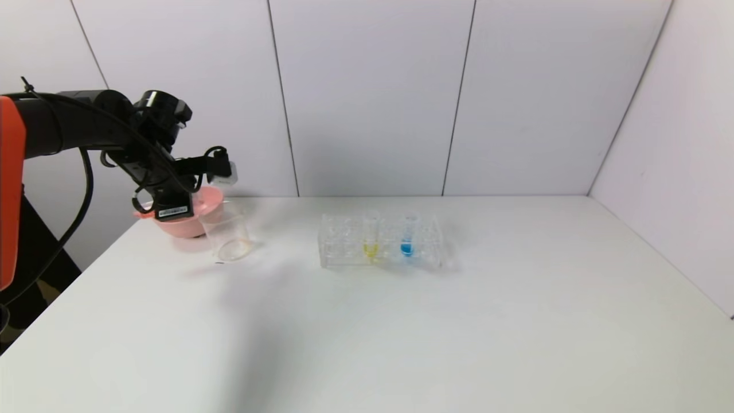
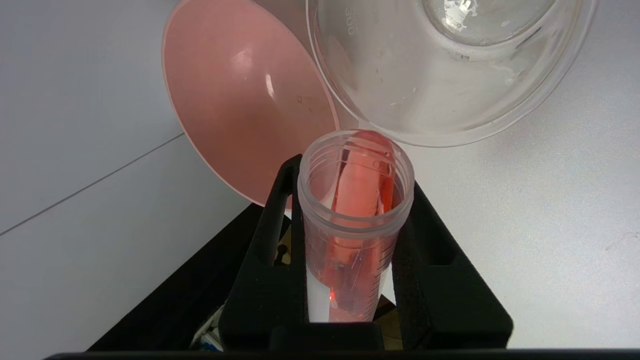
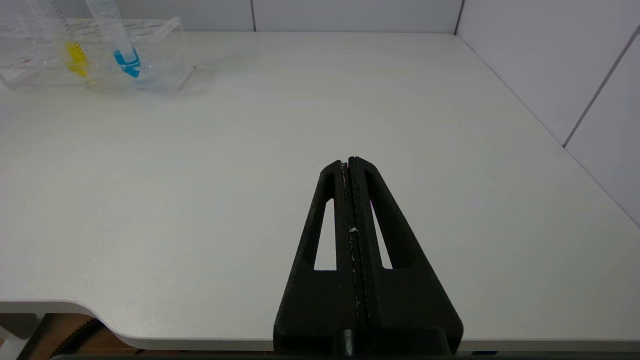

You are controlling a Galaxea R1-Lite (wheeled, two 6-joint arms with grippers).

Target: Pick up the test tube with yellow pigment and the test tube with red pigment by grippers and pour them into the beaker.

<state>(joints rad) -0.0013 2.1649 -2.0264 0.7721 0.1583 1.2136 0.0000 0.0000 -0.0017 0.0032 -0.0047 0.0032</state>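
My left gripper [image 2: 355,181] is shut on the test tube with red pigment [image 2: 356,220], one black finger on each side of it. The tube is tipped over, and red liquid lies along its inside up towards its open mouth. That mouth sits just short of the rim of the clear beaker [image 2: 450,75] [image 1: 226,234]. The test tube with yellow pigment [image 1: 371,240] [image 3: 70,47] stands upright in the clear rack [image 1: 344,244]. My right gripper [image 3: 350,161] is shut and empty, low over the table's near right part.
A pink bowl [image 1: 186,222] [image 2: 245,100] stands touching the beaker at the back left, under my left arm [image 1: 143,143]. A blue-liquid tube [image 1: 407,241] stands in the rack beside the yellow one. White walls close the back and right of the table [image 1: 459,321].
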